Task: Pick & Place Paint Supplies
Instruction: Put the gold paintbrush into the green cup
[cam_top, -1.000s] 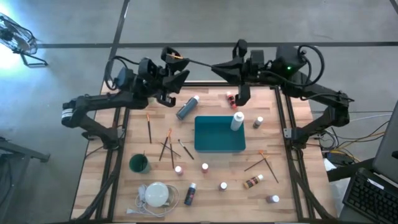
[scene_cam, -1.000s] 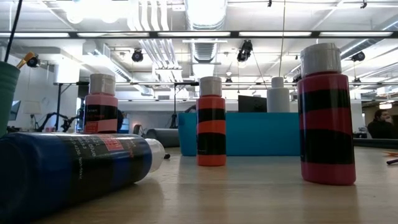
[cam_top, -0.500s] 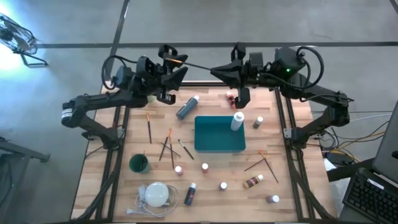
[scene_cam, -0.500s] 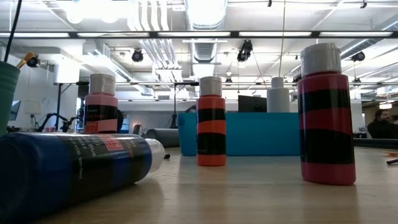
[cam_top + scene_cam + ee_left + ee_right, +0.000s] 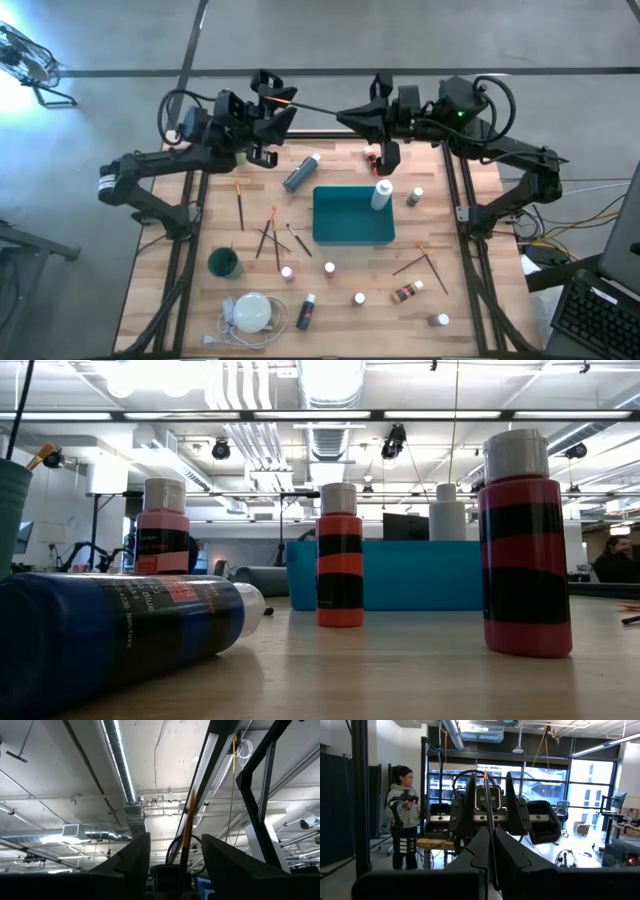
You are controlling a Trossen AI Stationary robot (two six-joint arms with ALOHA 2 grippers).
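Brush in transit: a thin brush (image 5: 315,106) with an orange end is held level in the air beyond the far edge of the desk (image 5: 460,300), past the teal tray (image 5: 352,216), spanning the gap between both grippers.
Right gripper: the right gripper (image 5: 345,113) has its jaws closed on the dark end of the brush.
Left gripper: the left gripper (image 5: 284,106) has its jaws part open around the orange end; whether they press on it cannot be told.
Teal tray: sits mid-desk; its floor is bare, and a white bottle (image 5: 381,194) stands at its far right corner, inside or just outside cannot be told.
Green cup (image 5: 223,264): near left of the tray, with one thin stick in it.
Other supplies: a grey-blue bottle (image 5: 301,172) lies just beyond the tray's far left corner; loose brushes (image 5: 270,234) lie left of the tray; small bottles (image 5: 330,270) are scattered on its near side.
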